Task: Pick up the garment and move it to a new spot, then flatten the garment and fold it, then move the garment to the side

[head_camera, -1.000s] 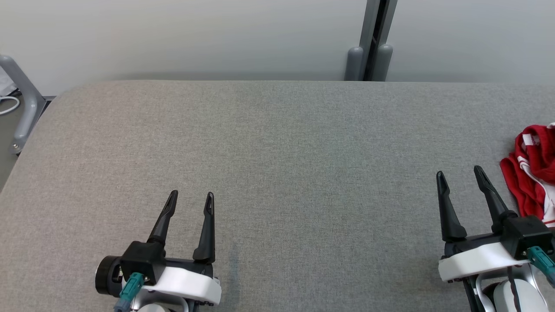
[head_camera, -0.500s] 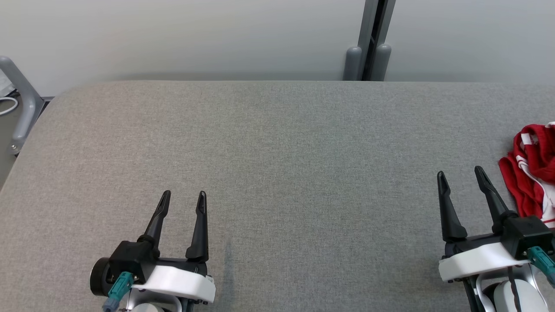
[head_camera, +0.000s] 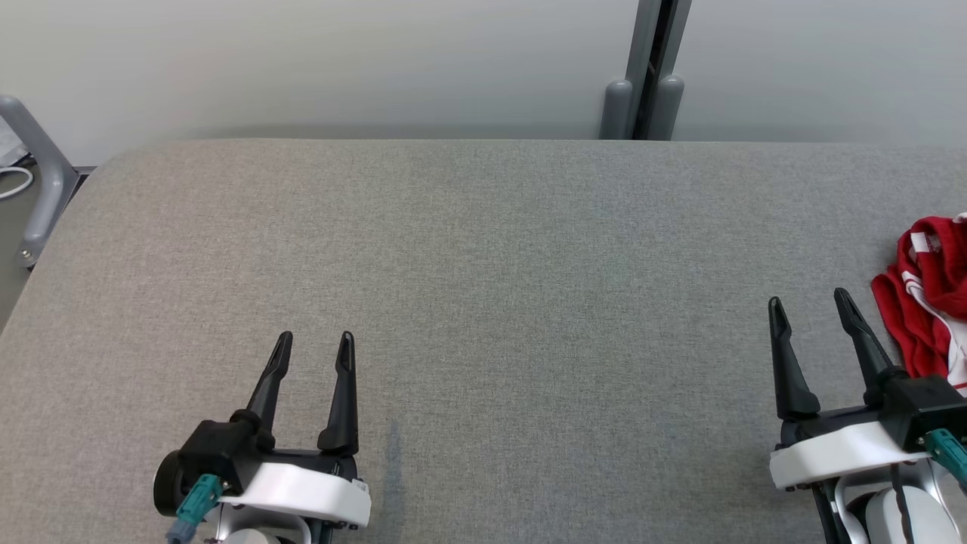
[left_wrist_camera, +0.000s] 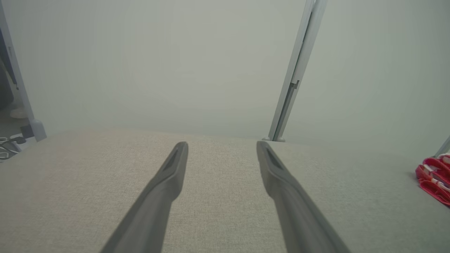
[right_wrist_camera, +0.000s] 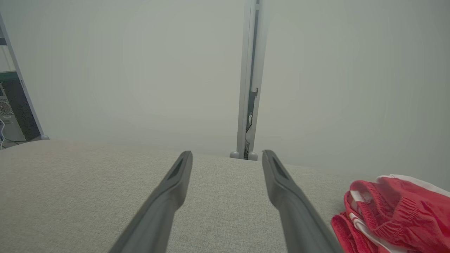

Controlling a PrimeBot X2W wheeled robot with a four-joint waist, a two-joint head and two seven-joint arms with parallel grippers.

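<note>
In the head view I get even, diffuse light. The weave of the tabletop (head_camera: 483,249) reads sharp from edge to edge, and I cannot fix the light's source. Shadows are faint: a soft grey smear lies on the cloth just right of the left claw (head_camera: 314,338), and a dim band runs along the wall (head_camera: 302,68) above the far edge. Both wrist views look milky and low in contrast. In the left wrist view the fingers (left_wrist_camera: 154,200) blur toward the bottom edge, and the post (left_wrist_camera: 293,80) leans, bent by the wide lens. In the right wrist view the red garment (right_wrist_camera: 397,207) shows crisp folds.
</note>
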